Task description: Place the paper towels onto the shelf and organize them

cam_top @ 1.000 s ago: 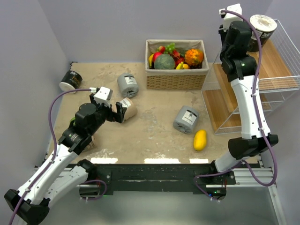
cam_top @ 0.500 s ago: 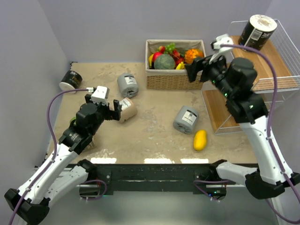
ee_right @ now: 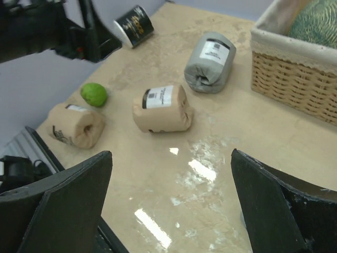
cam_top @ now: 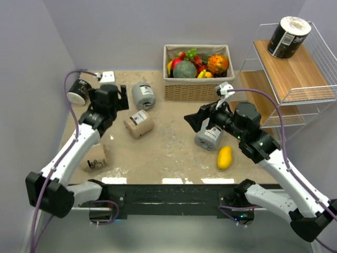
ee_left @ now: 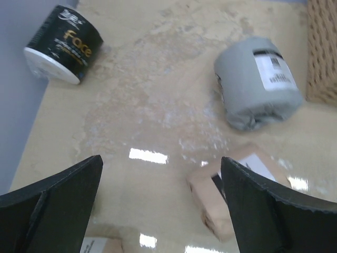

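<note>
Black roll (cam_top: 288, 36) upright at shelf (cam_top: 295, 71) top, 2 o'clock, tucked in corner, leaving room. Left claw (ee_left: 160, 161) wide, empty, 10 o'clock; target possibly left-wall black roll. Right claw (ee_right: 171, 153) wide, empty, near second grey roll (cam_top: 209, 134) on counter (cam_top: 168, 155), jaws spread for girth.

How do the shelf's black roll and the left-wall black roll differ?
The shelf roll stands upright on the top board, white end up; the wall roll lies on its side on the table. The shelf roll is placed; the wall roll is not. Both have black wrappers and white ends.
</note>
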`<state>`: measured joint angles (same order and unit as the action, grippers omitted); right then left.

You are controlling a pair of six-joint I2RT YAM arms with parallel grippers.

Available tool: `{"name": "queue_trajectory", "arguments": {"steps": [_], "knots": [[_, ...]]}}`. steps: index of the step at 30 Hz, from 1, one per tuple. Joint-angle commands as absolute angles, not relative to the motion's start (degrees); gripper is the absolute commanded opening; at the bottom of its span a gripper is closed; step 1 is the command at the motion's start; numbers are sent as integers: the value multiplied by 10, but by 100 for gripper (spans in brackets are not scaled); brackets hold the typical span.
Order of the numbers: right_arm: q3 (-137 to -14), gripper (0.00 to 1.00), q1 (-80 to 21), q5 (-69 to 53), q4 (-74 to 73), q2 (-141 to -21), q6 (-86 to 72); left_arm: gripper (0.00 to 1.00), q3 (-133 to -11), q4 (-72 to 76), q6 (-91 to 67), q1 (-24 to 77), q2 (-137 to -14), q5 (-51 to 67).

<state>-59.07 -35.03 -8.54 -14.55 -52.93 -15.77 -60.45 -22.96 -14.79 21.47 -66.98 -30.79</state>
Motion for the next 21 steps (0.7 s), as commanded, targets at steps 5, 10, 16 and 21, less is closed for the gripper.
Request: {"name": "queue_trajectory", "arguments": {"steps": [5, 10, 16, 21], "knots": [[-556, 99, -353, -159, -65, -459, -193, 98, -749, -205, -185, 20, -839, -190], [-550, 99, -353, -195, -69, -453, -207, 95, -776, -151, -192, -64, -906, -146], [-543, 99, -352, -216, -59, -452, -187, 95, -760, -37, -214, -105, -977, -106], [-541, 99, -352, -231, -55, -452, -151, 95, -775, 14, -211, -113, -1018, -126]]}}
